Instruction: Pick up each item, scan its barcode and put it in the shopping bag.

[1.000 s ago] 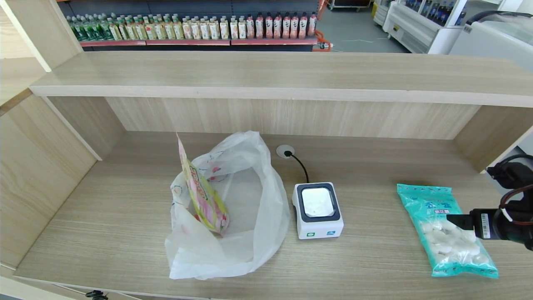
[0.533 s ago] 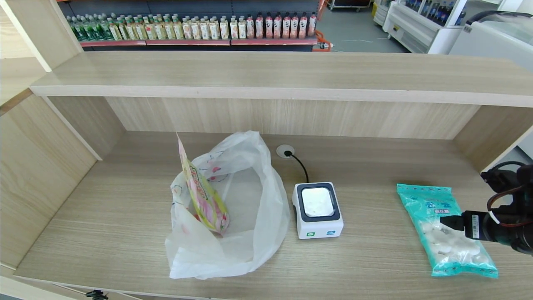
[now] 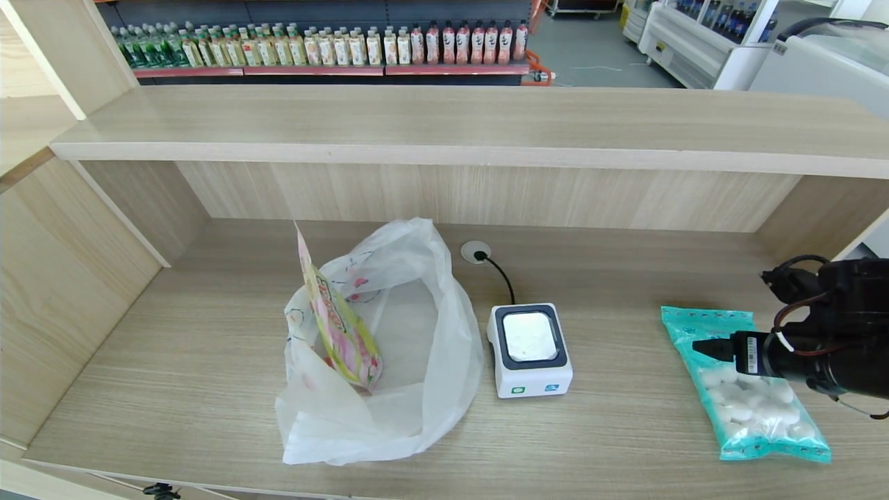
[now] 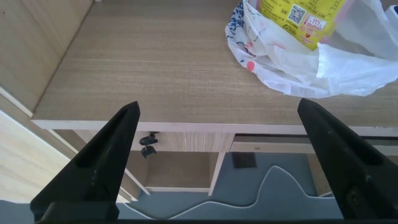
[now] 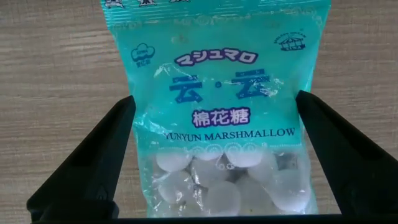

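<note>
A teal marshmallow bag (image 3: pixel 755 415) lies flat on the right of the wooden counter (image 3: pixel 625 278). My right gripper (image 3: pixel 703 346) hovers over the bag's far half, open, its fingers (image 5: pixel 106 155) standing wide on either side of the marshmallow bag (image 5: pixel 214 81). The white scanner (image 3: pixel 529 349) sits mid-counter. To its left the white plastic shopping bag (image 3: pixel 410 361) lies open with a pink-and-yellow snack packet (image 3: pixel 340 326) upright inside. My left gripper (image 4: pixel 219 107) is open and empty at the counter's front edge, short of the shopping bag (image 4: pixel 292 65) and the snack packet (image 4: pixel 298 15).
A black cable (image 3: pixel 501 274) runs from the scanner to a grommet (image 3: pixel 476 251) near the back wall. A raised shelf (image 3: pixel 444 125) overhangs the counter; wooden side walls close both ends. Bare counter lies between scanner and marshmallow bag.
My right gripper has moved left and toward the back, from over the middle of the marshmallow bag to its far half. The bag, scanner and shopping bag stayed put.
</note>
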Motion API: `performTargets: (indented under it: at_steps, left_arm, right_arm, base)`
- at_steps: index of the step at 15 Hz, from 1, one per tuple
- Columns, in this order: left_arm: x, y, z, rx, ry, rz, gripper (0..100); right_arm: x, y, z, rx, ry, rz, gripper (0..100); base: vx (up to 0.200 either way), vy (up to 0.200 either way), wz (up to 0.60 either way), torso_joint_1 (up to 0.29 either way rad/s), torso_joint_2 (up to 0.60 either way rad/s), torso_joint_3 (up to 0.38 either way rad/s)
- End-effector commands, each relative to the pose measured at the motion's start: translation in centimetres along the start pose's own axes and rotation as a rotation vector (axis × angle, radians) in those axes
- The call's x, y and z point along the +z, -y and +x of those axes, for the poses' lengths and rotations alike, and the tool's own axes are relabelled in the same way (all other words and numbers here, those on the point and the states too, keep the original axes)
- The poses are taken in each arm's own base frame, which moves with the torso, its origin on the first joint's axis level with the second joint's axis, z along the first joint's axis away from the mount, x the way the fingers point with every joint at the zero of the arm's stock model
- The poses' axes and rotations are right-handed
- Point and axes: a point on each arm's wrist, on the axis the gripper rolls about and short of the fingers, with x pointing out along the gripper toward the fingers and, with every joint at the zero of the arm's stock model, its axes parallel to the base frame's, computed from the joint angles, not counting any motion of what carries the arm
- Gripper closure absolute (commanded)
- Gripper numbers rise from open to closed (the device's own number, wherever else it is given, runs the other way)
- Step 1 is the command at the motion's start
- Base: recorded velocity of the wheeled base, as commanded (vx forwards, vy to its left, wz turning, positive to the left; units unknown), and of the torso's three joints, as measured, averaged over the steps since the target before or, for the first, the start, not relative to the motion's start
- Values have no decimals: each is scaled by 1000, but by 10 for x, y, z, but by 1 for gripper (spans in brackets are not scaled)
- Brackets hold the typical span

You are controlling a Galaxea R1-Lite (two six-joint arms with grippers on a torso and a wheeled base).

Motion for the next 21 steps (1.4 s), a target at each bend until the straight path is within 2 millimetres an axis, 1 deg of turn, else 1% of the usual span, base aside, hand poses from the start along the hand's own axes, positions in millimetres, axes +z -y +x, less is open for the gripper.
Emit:
performTargets:
  at_steps: [1, 2, 6, 11, 12, 14, 19, 21]
  left_arm:
    - [0, 0, 0, 0, 0, 0, 0]
    - [0, 0, 0, 0, 0, 0, 0]
    - [0, 0, 0, 0, 0, 0, 0]
    - [0, 0, 0, 0, 0, 0, 0]
    - [0, 0, 0, 0, 0, 0, 0]
    - [0, 0, 0, 0, 0, 0, 0]
    - [0, 0, 0, 0, 0, 0, 0]
    - [0, 0, 0, 0, 0, 0, 0]
  right_arm:
    - [-2, -3, 14, 13, -34, -10, 0]
    - [-4, -5, 19, 20, -48, -21, 0]
    - [-12, -6, 29, 22, -100, -68, 0]
    - [-19, -3, 31, 10, -127, -114, 0]
    - [-21, 1, 31, 1, -135, -129, 100]
    - [-24, 3, 30, 1, -146, -165, 100]
    - [-29, 3, 28, -18, -184, -162, 100]
    - [-23, 3, 25, -19, -154, -165, 100]
  base:
    - [0, 0, 0, 0, 0, 0]
    - [0, 0, 0, 0, 0, 0]
    - [0, 0, 0, 0, 0, 0]
    - [0, 0, 0, 0, 0, 0]
    - [0, 0, 0, 0, 0, 0]
    - [0, 0, 0, 0, 0, 0]
    - [0, 0, 0, 0, 0, 0]
    - [0, 0, 0, 0, 0, 0]
